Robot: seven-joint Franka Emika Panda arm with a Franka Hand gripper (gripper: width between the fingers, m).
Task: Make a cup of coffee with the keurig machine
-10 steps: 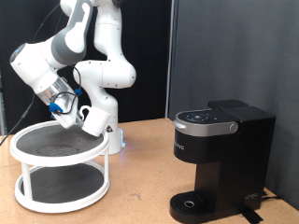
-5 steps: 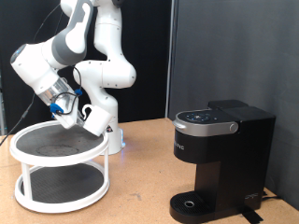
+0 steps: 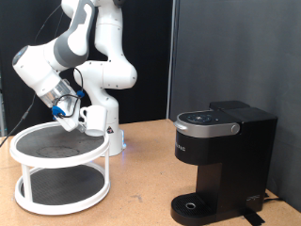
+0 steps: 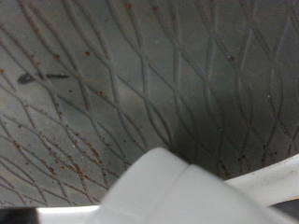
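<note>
So the white Panda arm [image 3: 89,42] is folded over on itself: upper links stand tall at the back, then the forearm doubles back and slopes down toward the exterior view's left, with the wrist cocked so the hand points down and toward the exterior view's right. The gripper [image 3: 77,115] sits at the low end of that, blue bits showing around the fingers, and it's partly open, holding nothing. The white mug is right by the fingertips, on the side of them toward the exterior view's right, and looks tipped rather than upright.

Directly below the gripper and the cup is a round two-tier white rack [image 3: 60,170] with dark mesh shelves; the mug rests on the upper shelf near its rim. The wrist view backs this up: a white rounded bit of the cup [image 4: 173,191] fills the near part of the picture and beyond it is the dark diamond-pattern mesh [image 4: 112,84] with little rusty specks.

The keurig machine [image 3: 223,160] stands well away from the gripper, off toward the exterior view's right on the wooden table [image 3: 141,188], lid down, and its round drip tray [image 3: 195,204] has nothing on it.
</note>
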